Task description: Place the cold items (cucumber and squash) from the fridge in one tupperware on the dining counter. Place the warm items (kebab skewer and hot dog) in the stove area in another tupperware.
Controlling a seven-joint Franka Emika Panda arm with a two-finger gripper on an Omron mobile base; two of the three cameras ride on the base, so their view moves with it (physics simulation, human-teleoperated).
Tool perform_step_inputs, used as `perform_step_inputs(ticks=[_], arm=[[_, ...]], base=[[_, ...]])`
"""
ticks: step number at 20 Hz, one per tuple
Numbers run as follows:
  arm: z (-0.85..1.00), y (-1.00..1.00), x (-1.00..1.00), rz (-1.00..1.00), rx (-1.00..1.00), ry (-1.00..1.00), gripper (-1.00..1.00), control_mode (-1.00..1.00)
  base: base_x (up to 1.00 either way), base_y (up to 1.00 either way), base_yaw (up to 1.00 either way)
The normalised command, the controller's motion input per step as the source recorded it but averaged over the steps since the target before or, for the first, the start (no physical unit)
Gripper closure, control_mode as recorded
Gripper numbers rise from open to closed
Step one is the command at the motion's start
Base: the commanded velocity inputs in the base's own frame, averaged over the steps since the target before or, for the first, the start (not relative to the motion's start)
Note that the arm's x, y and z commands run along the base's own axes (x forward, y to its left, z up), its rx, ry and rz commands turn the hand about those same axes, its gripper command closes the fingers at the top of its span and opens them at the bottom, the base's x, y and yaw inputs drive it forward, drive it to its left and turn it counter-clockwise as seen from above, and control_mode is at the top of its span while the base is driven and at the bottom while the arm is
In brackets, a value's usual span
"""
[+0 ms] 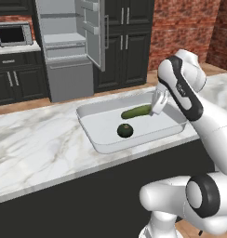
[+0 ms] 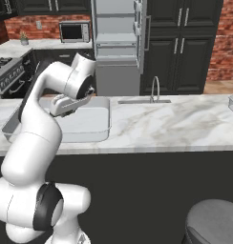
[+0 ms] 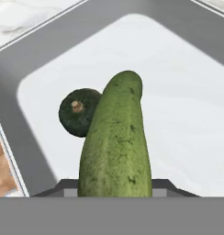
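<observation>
Over the grey tub (image 1: 101, 135) on the marble bench (image 1: 36, 153), the claw (image 1: 156, 106) grips one end of the cucumber (image 1: 136, 111), which hangs tilted above the tub's floor, its free end lower, with the dark round squash (image 1: 125, 130) lying inside the tub near it.

Green cucumber (image 3: 116, 142), dark-green squash (image 3: 78, 112), grey tupperware (image 1: 101, 144), white-veined marble counter (image 1: 36, 148)

My white arm reaches forward and bends down; my two-finger gripper (image 1: 155, 110) clamps a long green cucumber (image 1: 136, 111).
</observation>
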Motion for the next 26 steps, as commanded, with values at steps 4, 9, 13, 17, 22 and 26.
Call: perform_step_inputs(ticks=[4,9,13,17,22,26], arm=[[-0.42,0.09,0.38,-0.01,-0.02,0.0,1.0,-1.0],[-0.38,0.11,0.33,0.0,-0.01,0.0,1.0,-1.0],[-0.36,0.12,0.31,0.0,-0.02,0.0,1.0,-1.0],[-0.39,0.19,0.19,0.0,-0.08,0.0,-1.0,-1.0],[-0.26,0.11,0.0,0.0,-0.07,-0.05,-1.0,-1.0],[-0.02,0.08,-0.12,-0.04,-0.01,-0.03,-1.0,-1.0]], base=[[0.0,0.0,0.0],[0.0,0.0,0.0],[0.0,0.0,0.0],[0.0,0.0,0.0],[0.0,0.0,0.0],[0.0,0.0,0.0]])
